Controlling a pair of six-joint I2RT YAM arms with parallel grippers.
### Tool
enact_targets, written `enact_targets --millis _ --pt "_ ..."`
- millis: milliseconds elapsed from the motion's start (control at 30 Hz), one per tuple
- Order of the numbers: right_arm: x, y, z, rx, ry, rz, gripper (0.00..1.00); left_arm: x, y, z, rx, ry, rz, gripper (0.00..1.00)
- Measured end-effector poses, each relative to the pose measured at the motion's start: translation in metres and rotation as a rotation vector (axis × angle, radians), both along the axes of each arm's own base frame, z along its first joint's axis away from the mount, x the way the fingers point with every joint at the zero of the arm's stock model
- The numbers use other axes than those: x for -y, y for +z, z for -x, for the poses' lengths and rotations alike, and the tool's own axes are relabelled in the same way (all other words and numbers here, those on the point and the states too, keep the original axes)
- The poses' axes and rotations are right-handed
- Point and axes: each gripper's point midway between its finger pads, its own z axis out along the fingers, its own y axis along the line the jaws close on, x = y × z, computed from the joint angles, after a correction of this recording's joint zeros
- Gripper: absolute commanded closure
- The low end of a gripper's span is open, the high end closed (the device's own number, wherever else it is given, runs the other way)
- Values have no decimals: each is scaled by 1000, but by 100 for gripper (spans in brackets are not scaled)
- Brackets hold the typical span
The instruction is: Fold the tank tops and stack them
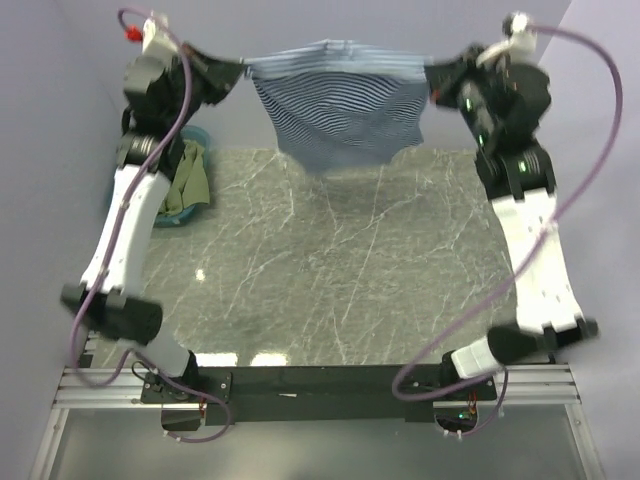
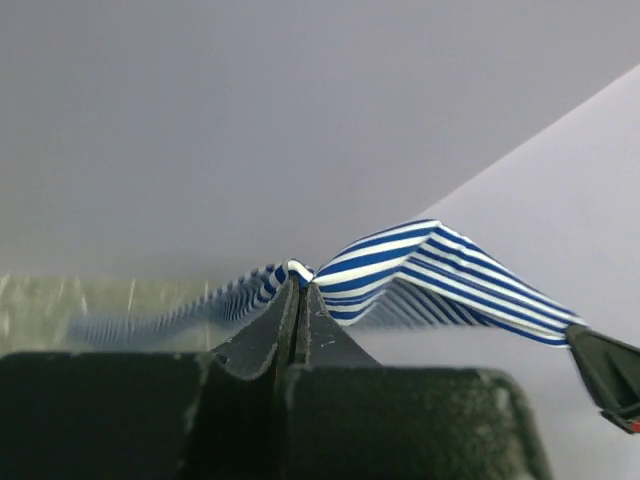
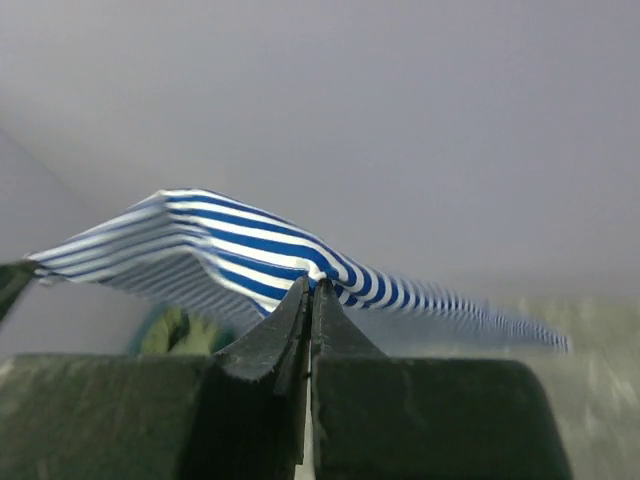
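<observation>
Top external view: striped top (image 1: 345, 110) hangs stretched 9-to-3 o'clock between left gripper (image 1: 238, 68) and right gripper (image 1: 430, 75), both clamped tight on its upper edge, body sagging toward 6 above the table (image 1: 330, 290).

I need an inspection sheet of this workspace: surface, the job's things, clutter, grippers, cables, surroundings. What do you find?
Surface: marbled table, glare spots near the front.
Job's things: striped top hangs stretched in the air over the far edge; olive top lies bunched in the basin.
Clutter: teal basin at far left, partly behind the left arm.
Grippers: left gripper and right gripper are each shut on an edge of the striped top.
Cables: purple cables loop loose from both arms.
Surroundings: plain grey walls.
</observation>
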Motion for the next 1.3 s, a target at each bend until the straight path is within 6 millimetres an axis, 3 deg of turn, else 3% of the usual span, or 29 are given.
enact_targets --millis 100,167,200,267,300,333,367,400,433,467,533,633,767,833,967,1100,1300 --pt "14 -59 30 -89 -35 -13 100 -9 -33 43 -48 1 4 99" --pt "21 -131 44 -230 -61 -16 100 -12 -79 69 -120 -3 6 100" --pt "24 -173 53 -291 -74 -24 100 -12 -113 80 -180 -10 10 99" --pt "28 -255 69 -458 -88 -20 84 -13 -190 101 -326 -20 20 93" --pt "29 -296 79 -534 -95 -24 73 -12 -223 109 -395 -26 25 87" --pt "30 -350 93 -654 -101 -19 53 -12 -275 121 -510 -29 31 77" --pt "32 -397 111 -767 -109 -13 47 -12 -318 136 -618 -28 31 67" --pt "35 -430 128 -850 -117 -3 45 -12 -362 155 -743 -28 28 58" --pt "38 -463 150 -946 -124 6 42 -11 -395 175 -839 -28 25 48" --pt "41 -485 170 -1016 -130 11 40 -11 -420 196 -921 -28 18 46" --pt "45 -500 192 -1062 -144 6 36 -10 -438 224 -993 -38 11 41" --pt "45 -477 184 -967 -150 -25 36 -8 -416 223 -921 -39 13 41" --pt "45 -455 166 -896 -159 -41 37 -10 -381 196 -828 -3 -8 50" --pt "43 -452 158 -893 -158 -42 41 -8 -374 179 -816 6 -28 60" --pt "31 -456 149 -916 -131 -24 41 -2 -390 156 -867 6 -79 64" --pt "2 -460 151 -931 -67 35 45 0 -407 138 -928 26 -108 65" --pt "-34 -470 153 -960 7 65 50 11 -407 100 -921 34 -117 68"
